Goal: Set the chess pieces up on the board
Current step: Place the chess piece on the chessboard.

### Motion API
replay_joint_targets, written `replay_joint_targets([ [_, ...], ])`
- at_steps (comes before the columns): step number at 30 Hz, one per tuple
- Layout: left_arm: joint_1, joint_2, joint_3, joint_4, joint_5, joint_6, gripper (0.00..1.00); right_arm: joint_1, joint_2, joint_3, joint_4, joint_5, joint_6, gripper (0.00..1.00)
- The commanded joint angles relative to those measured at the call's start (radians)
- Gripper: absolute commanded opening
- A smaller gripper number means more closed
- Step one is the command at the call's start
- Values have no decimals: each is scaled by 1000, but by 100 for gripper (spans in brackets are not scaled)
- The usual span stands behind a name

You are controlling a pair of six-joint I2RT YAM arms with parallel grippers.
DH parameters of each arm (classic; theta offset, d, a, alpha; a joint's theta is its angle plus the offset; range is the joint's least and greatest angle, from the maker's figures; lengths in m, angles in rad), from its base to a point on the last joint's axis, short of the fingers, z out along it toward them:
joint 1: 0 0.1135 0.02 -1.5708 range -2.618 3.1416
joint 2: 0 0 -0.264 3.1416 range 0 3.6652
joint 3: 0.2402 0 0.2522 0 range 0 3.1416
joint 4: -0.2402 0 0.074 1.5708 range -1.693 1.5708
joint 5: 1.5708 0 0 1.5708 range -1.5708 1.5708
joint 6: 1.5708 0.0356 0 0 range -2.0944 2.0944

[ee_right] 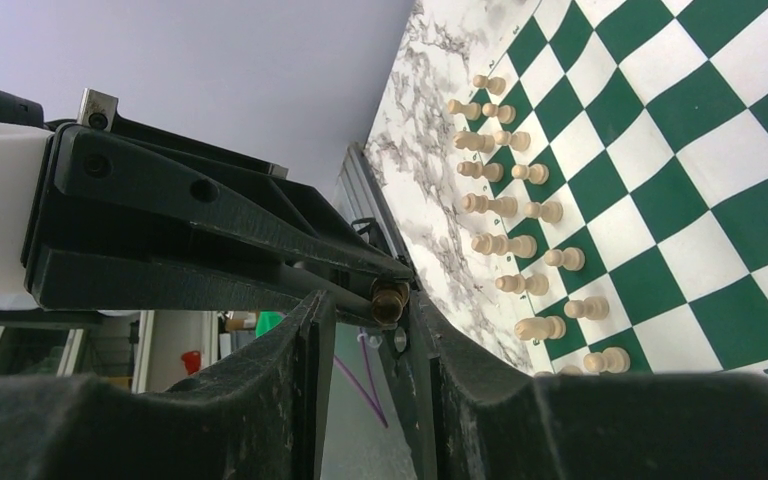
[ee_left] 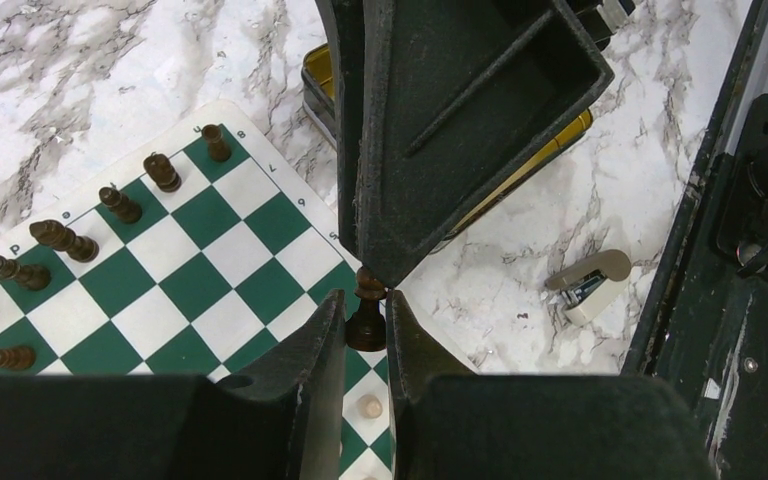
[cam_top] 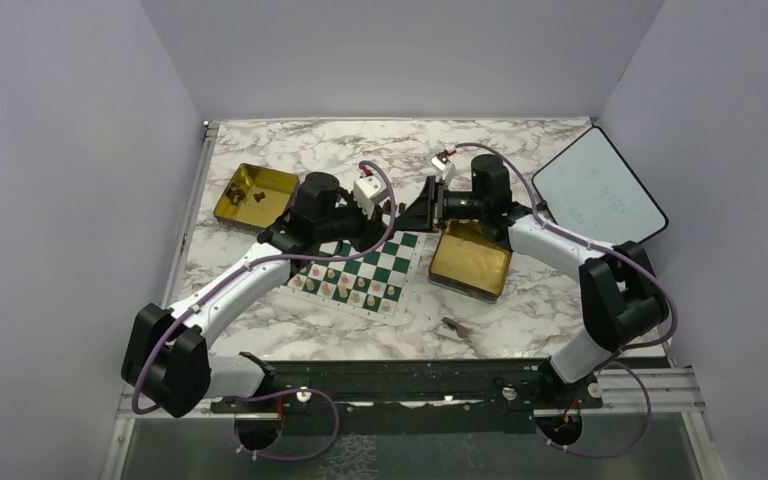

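Note:
The board lies mid-table, and it shows in the left wrist view and the right wrist view. Pale chess pieces stand in two rows on its near side. Dark chess pieces stand along the far side. My left gripper is shut on a dark brown piece, held above the board's far right corner. My right gripper meets it tip to tip. Its jaws stand apart around the piece's head, which touches one finger.
A gold tin holding a few dark pieces sits at the far left. A second gold tin lies right of the board under the right arm. A black-rimmed white tablet is at the far right. A small beige stapler-like object lies near the front rail.

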Motion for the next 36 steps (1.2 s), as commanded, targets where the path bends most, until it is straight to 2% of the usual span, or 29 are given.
replay_joint_targets([
  [1, -10, -21, -9, 44, -14, 21, 10, 7, 17, 9, -18, -31, -9, 38],
  [10, -17, -29, -18, 49, -33, 38, 10, 28, 36, 13, -27, -27, -12, 36],
  [19, -17, -36, -32, 53, -70, 53, 8, 34, 38, 5, -1, -30, 5, 16],
  [23, -17, -35, -31, 50, -98, 55, 8, 34, 42, 2, 2, -27, 6, 11],
  [36, -17, -13, -8, -31, -159, 47, 34, 25, 88, 2, 80, 45, 52, 11],
])
